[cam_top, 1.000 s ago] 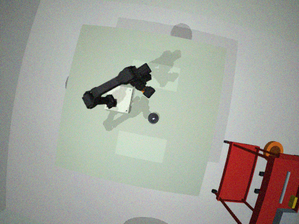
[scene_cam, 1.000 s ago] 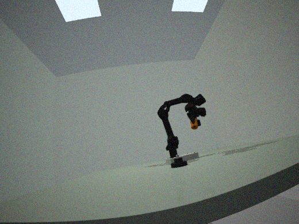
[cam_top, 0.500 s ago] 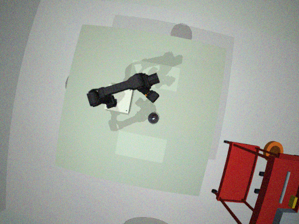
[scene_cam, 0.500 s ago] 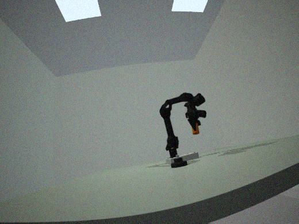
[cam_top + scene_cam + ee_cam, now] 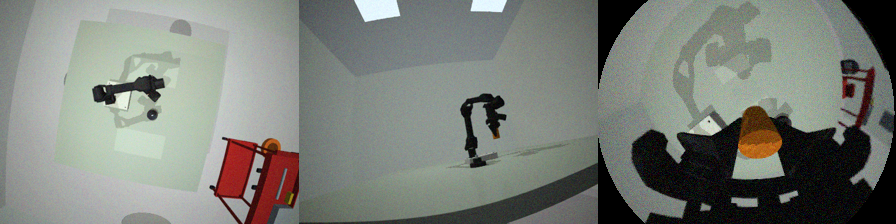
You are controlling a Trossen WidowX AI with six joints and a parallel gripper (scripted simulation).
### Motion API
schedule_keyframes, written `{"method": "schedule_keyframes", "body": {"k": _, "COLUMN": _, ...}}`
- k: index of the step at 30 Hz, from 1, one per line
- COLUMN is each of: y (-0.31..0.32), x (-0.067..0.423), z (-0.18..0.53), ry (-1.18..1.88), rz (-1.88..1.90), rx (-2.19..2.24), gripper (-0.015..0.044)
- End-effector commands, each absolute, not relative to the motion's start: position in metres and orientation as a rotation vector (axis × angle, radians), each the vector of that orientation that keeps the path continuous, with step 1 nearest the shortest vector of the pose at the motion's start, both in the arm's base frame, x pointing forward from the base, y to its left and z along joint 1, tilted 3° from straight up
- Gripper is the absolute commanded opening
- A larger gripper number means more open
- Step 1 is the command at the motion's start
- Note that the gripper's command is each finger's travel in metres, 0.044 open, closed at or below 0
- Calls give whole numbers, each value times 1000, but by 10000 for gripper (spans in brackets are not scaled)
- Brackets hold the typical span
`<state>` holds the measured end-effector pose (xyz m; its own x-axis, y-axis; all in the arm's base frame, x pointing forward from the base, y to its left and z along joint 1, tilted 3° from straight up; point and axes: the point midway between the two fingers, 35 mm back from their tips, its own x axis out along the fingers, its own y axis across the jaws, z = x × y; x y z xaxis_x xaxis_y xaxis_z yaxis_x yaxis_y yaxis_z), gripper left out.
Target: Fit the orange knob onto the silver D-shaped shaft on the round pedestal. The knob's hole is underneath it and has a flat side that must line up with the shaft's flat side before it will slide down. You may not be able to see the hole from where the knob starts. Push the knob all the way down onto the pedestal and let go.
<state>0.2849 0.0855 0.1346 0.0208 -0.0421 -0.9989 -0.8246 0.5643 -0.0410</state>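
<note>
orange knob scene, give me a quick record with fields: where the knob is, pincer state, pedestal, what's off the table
knob: orange knob held high above the table
pincer: pincer shut on the knob
pedestal: round pedestal on the table, beside the arm, nothing on it
seated: no, knob not yet on the shaft
off table: red cart at one corner

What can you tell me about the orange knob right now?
The smooth orange knob is a short tapered cylinder, plastic-looking, with sides slightly darker than its wide end. It is clamped in the black claw, touching nothing else, and points away from the wrist camera, narrow end outward. In the exterior view the knob hangs tilted, well above the pale green table. Its hole is not visible. From above, the arm hides it.
</note>
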Motion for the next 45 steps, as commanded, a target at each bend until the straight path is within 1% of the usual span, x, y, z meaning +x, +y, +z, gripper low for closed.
{"method": "schedule_keyframes", "body": {"k": 1, "y": 86, "x": 288, "z": 118, "ry": 1441, "rz": 734, "rx": -786, "gripper": 0}}
{"method": "schedule_keyframes", "body": {"k": 23, "y": 85, "x": 296, "z": 10, "ry": 1444, "rz": 750, "rx": -778, "gripper": 0}}
{"method": "schedule_keyframes", "body": {"k": 31, "y": 83, "x": 294, "z": 6, "ry": 1444, "rz": 751, "rx": -778, "gripper": 0}}
{"method": "schedule_keyframes", "body": {"k": 40, "y": 84, "x": 295, "z": 8, "ry": 1449, "rz": 746, "rx": -778, "gripper": 236}}
{"method": "schedule_keyframes", "body": {"k": 45, "y": 84, "x": 295, "z": 8, "ry": 1449, "rz": 746, "rx": -778, "gripper": 240}}
